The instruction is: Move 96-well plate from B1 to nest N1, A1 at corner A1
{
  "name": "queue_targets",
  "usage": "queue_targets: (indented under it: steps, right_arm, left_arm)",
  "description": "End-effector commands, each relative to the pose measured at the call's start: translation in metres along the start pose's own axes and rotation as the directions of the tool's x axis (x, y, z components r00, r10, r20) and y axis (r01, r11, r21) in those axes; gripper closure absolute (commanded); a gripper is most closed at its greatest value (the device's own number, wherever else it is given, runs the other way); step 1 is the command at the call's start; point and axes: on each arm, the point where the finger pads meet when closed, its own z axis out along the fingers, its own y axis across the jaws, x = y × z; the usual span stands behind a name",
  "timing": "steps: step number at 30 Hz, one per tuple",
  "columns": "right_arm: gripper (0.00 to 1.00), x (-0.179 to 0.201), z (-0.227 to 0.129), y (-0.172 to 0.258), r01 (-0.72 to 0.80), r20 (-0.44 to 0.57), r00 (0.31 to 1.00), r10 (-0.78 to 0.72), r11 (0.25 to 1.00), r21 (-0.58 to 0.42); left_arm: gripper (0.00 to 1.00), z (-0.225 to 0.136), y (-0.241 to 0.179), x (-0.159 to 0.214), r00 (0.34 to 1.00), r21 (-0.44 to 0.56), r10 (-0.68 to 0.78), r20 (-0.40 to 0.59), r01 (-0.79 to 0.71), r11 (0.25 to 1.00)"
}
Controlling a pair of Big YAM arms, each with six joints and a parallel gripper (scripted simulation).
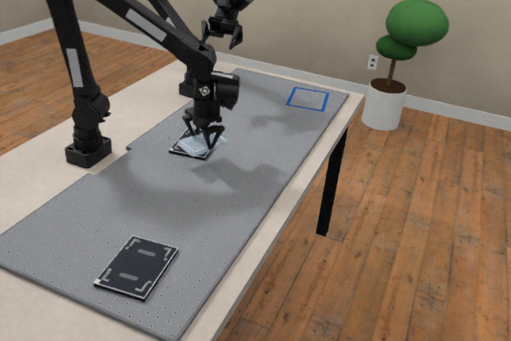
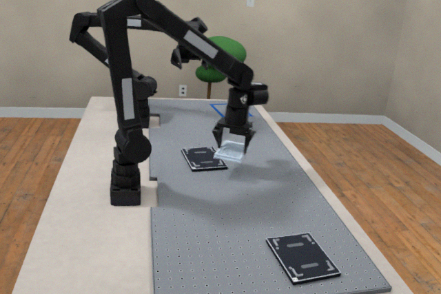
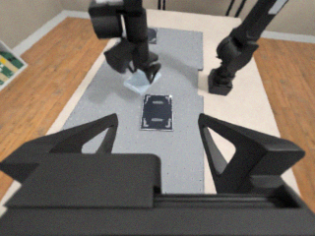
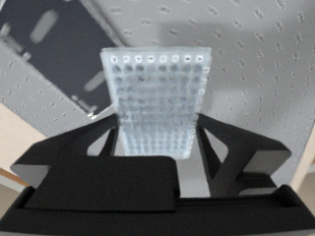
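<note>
Clamped on the plate's long sides, the nearer right fingers [image 1: 211, 144] [image 2: 248, 140] hold the plate [image 1: 192, 145] [image 2: 230, 151] [image 3: 139, 83] [image 4: 157, 100] raised near the middle nest [image 1: 200, 157] [image 2: 199, 158] [image 3: 157, 112] [image 4: 64, 44], long axis running out between them; the left fingers [image 1: 236, 36] [image 2: 176, 58] stand apart.

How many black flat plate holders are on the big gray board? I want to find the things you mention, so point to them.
2. One [image 1: 131, 267] [image 2: 302, 257] lies near the board's end nearest the outside camera. The other [image 2: 203, 158] [image 3: 157, 112] lies near the middle, just beside the clear plate [image 2: 230, 151] [image 4: 157, 98].

Small marks stand along the edges of the plate [image 1: 192, 146] [image 2: 230, 151] [image 3: 138, 83] [image 4: 157, 103] (too blurred for my eyes); no text can be read.
</note>
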Motion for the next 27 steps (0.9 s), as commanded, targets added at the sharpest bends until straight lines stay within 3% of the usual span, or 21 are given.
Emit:
queue_targets:
  steps: [1, 7, 11, 21, 23, 27]
  right_arm:
    - [0.21, 0.001, -0.013, -0.056, -0.315, 0.019, 0.949, 0.315, 0.949, 0.014]
    - [0.21, 0.014, -0.014, -0.081, -0.476, 0.020, 0.880, 0.475, 0.880, 0.013]
    - [0.21, 0.035, -0.014, -0.114, -0.656, 0.021, 0.754, 0.656, 0.754, 0.011]
    - [0.21, 0.085, -0.013, -0.171, -0.901, 0.023, 0.434, 0.901, 0.434, 0.007]
    - [0.21, 0.085, -0.013, -0.171, -0.901, 0.023, 0.434, 0.901, 0.434, 0.007]
    - [0.21, 0.116, -0.011, -0.198, -0.976, 0.024, 0.219, 0.975, 0.219, 0.004]
  left_arm:
    - [0.00, 0.009, 0.029, -0.060, 0.998, -0.034, 0.057, 0.035, -0.056, 0.998]
    - [0.00, 0.026, 0.044, -0.076, 0.998, -0.045, 0.061, 0.031, -0.060, 0.997]
    - [0.00, 0.052, 0.064, -0.096, 0.997, -0.063, 0.071, 0.029, -0.069, 0.996]
    - [0.00, 0.112, 0.091, -0.133, 0.996, -0.098, 0.083, 0.042, -0.078, 0.992]
    - [0.00, 0.112, 0.091, -0.133, 0.996, -0.098, 0.083, 0.042, -0.078, 0.992]
    - [0.00, 0.148, 0.100, -0.151, 0.995, -0.116, 0.081, 0.060, -0.074, 0.991]
